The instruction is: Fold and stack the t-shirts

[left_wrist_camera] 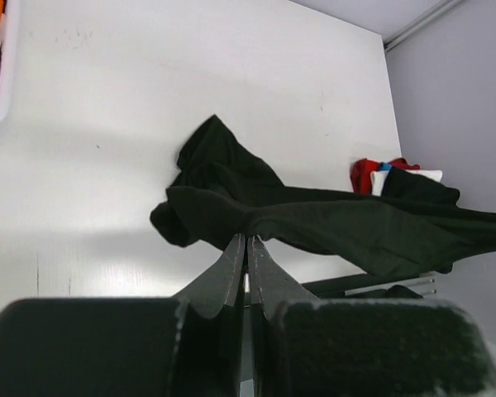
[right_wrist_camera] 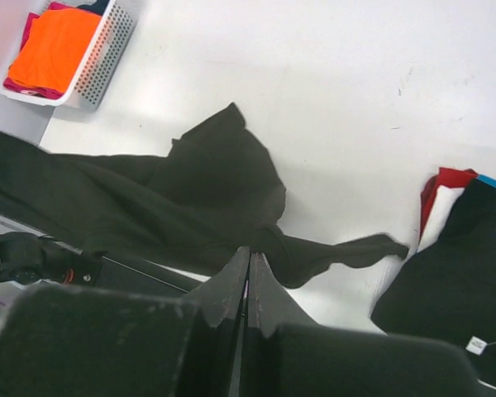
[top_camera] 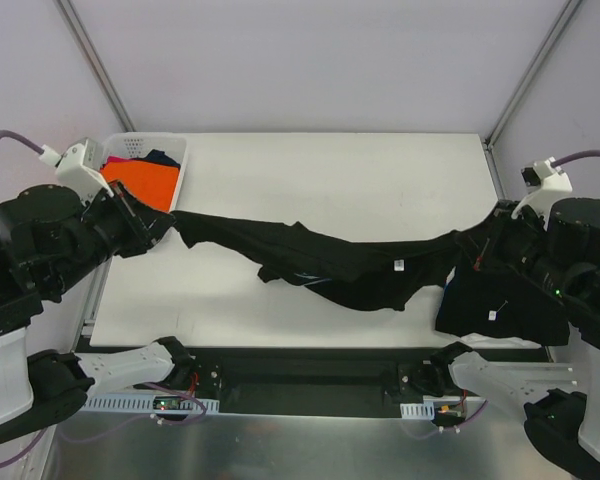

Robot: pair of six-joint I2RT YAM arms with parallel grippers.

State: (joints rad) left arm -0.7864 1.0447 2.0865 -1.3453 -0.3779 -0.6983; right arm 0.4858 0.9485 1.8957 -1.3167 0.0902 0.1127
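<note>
A black t-shirt (top_camera: 350,265) hangs stretched across the table between both arms, sagging in the middle above the white surface. My left gripper (top_camera: 168,222) is shut on its left end; in the left wrist view the cloth (left_wrist_camera: 314,219) bunches at the gripper (left_wrist_camera: 246,240). My right gripper (top_camera: 478,240) is shut on the right end; the right wrist view shows the shirt (right_wrist_camera: 165,207) pinched at the gripper (right_wrist_camera: 250,252). A folded stack of t-shirts (top_camera: 505,305) with a black one on top lies at the near right, red and blue edges showing (right_wrist_camera: 442,184).
A white lattice basket (top_camera: 176,160) at the far left holds orange (top_camera: 140,182), red and navy shirts. The table's near edge (top_camera: 280,345) runs just below the hanging shirt. White walls and corner posts enclose the back.
</note>
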